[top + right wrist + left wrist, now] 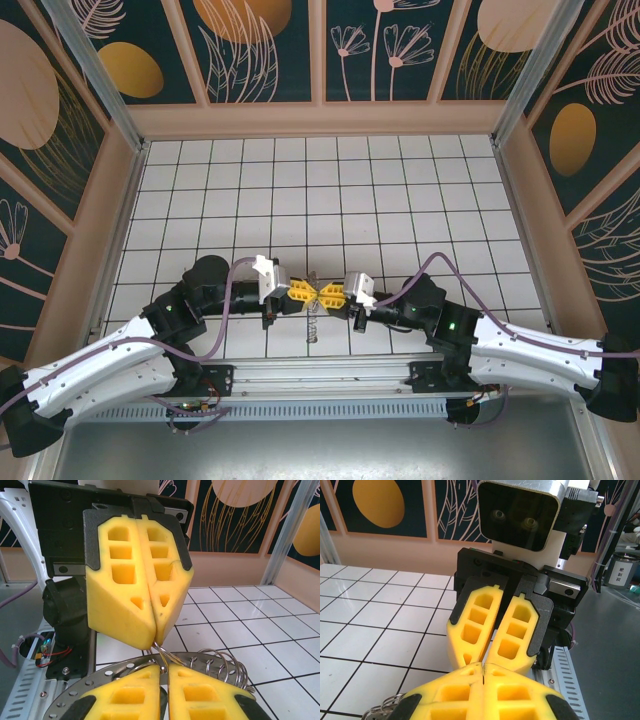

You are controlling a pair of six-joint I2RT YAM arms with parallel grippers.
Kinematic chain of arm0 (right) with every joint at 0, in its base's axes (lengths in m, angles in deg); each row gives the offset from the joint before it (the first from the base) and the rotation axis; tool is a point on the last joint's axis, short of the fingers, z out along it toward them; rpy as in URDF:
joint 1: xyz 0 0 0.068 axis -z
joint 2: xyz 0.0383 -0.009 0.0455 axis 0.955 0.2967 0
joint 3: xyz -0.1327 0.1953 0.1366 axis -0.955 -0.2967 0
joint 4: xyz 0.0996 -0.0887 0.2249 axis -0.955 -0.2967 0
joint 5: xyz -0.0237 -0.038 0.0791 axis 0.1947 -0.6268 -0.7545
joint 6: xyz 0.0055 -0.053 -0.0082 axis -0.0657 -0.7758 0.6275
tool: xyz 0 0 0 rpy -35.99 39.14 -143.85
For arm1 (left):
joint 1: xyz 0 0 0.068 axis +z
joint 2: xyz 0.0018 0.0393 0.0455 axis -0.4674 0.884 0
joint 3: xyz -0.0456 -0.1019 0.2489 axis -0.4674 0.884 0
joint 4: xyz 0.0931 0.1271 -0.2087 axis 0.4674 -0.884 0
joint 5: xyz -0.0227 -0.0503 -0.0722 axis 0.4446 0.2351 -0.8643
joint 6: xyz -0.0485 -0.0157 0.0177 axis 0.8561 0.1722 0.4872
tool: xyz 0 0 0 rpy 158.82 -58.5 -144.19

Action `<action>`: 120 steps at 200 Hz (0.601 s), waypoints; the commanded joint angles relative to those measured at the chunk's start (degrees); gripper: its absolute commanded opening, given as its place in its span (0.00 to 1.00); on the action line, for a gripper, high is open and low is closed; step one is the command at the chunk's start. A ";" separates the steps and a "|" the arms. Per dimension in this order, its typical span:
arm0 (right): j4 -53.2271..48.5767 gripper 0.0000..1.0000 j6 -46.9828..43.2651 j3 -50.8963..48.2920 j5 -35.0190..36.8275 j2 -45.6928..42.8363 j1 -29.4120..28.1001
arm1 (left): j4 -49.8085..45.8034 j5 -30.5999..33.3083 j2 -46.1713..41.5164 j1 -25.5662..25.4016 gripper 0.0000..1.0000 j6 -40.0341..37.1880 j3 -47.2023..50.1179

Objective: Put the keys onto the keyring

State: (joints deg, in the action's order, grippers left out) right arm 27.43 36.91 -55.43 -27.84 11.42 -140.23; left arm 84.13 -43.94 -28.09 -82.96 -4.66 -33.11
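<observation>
- Since your left gripper point(154, 640) is clamped tight, pads flush together, with a thin wire loop poking out of its tips toward 6 o'clock, I'd call that a pinch on the keyring point(75, 687) itself.
- Your right gripper point(164, 672) sits nose to nose with it, squeezed down to a thin slit. That same wire runs straight into the slit, so it looks clenched on the ring's wire too.
- From above, the two meet tip to tip high above the tiled table point(300, 180), the left one at 9 o'clock of the meeting point and the right one at 3 o'clock. A bit of the ring dangles toward 6 o'clock.
- In the right wrist view, the ring's flat grey band with its holes sweeps out toward 8 o'clock under your right fingers. The bunch of small metal loops point(222, 662) sits at 3 o'clock, just beside them.
- Keys: honestly can't make them out, too small or hidden behind the pads, so I can't say whether one's on the wire yet.
- My read is you're mid-threading, both grippers working one wire of the ring.
- Next move calls for tiny, slow motion: one side anchors while the other slides along the wire without prying it out of the pinch. Mind that the floppy ring doesn't twist.
</observation>
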 commanded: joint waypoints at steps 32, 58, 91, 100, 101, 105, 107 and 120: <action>7.13 0.08 -1.46 0.40 -2.43 -0.97 0.53 | 1.99 -1.91 0.57 -0.32 0.00 -0.31 0.38; 9.13 0.07 -1.44 -0.86 -2.73 -1.98 0.55 | 1.86 -1.82 0.70 -0.33 0.00 -0.33 0.43; 9.57 0.06 -1.39 -0.85 -2.73 -1.59 0.77 | 2.17 -1.68 0.78 -0.36 0.00 -0.34 0.65; 9.72 0.03 -1.41 -0.87 -2.74 -1.46 0.77 | 2.21 -1.56 0.83 -0.36 0.00 -0.37 0.69; 9.78 0.03 -1.44 -0.87 -2.73 -1.46 0.77 | 2.23 -1.59 0.90 -0.32 0.00 -0.34 0.73; 9.89 0.01 -1.46 -0.87 -2.73 -1.46 0.73 | 2.24 -1.56 0.90 -0.35 0.00 -0.40 0.65; 9.88 0.01 -1.40 -0.87 -2.73 -1.46 0.72 | 2.27 -1.60 0.88 -0.37 0.00 -0.34 0.68; 10.07 0.00 -1.34 -0.87 -2.42 -1.46 0.76 | 2.28 -1.67 0.89 -0.34 0.00 -0.32 0.60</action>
State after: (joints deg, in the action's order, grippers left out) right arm 29.70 36.54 -56.74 -29.15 10.57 -139.66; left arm 84.79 -44.35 -27.76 -82.96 -4.68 -33.09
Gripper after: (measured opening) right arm 0.062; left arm 0.046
